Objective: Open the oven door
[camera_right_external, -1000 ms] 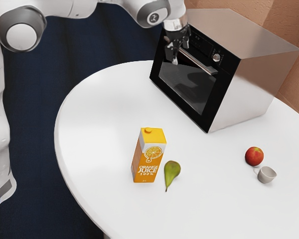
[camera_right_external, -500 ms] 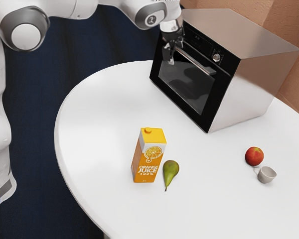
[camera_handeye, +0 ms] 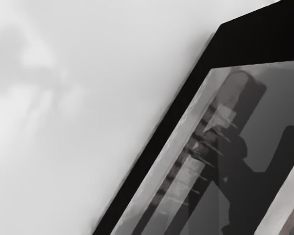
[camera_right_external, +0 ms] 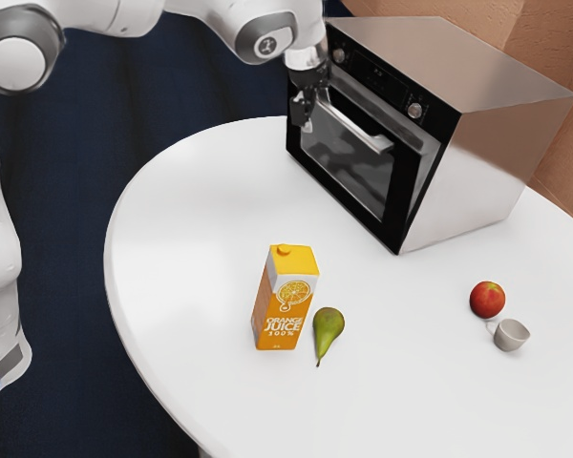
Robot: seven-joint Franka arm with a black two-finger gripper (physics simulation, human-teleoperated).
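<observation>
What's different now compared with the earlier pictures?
The black glass oven door has tipped partly open, top outward; its silver bar handle and my black gripper moved toward the exterior view's left. The orange juice carton, red apple and grey cup stayed put.

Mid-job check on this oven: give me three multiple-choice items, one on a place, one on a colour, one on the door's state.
1. What lies nearest the juice?
A) apple
B) pear
C) cup

2. What colour is the juice's cap?
A) blue
B) green
C) yellow

3. How does the oven door stand?
A) partly open
B) fully shut
C) folded flat down

Key:
1: B, the pear is right beside the juice on the table.
2: C, the cap is yellow like the carton's top.
3: A, the door's upper edge stands out from the oven, its lower edge close in.
</observation>
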